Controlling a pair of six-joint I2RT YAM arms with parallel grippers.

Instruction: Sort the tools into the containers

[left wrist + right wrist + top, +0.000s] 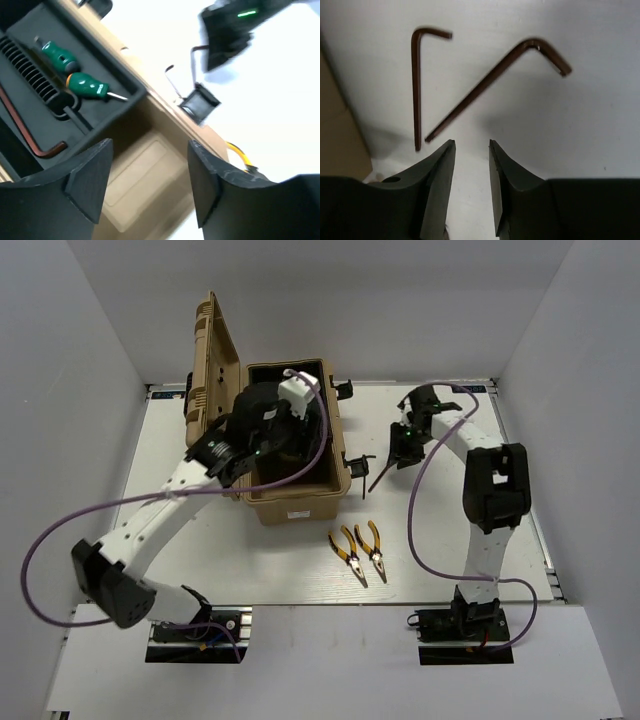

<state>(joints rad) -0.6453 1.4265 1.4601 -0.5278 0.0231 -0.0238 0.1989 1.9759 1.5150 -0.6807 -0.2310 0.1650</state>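
The tan toolbox (300, 502) stands open, lid raised at its left. My left gripper (262, 422) hovers over its inside, open and empty (150, 150). In the black tray lie two green-handled screwdrivers (60, 52) (87, 85) and a dark hex key (30, 140). Two hex keys (416, 90) (490, 82) lie on the white table right of the box, also in the top view (383, 476). My right gripper (403, 452) hangs just above them, open and empty (471, 145). Two yellow-and-black pliers (347, 555) (375, 550) lie side by side in front of the box.
A black latch (200, 102) sticks out from the toolbox's right wall, near the shorter hex key. The toolbox wall (335, 125) is at the left edge of the right wrist view. Grey walls close in the table (500, 570) at the back and both sides.
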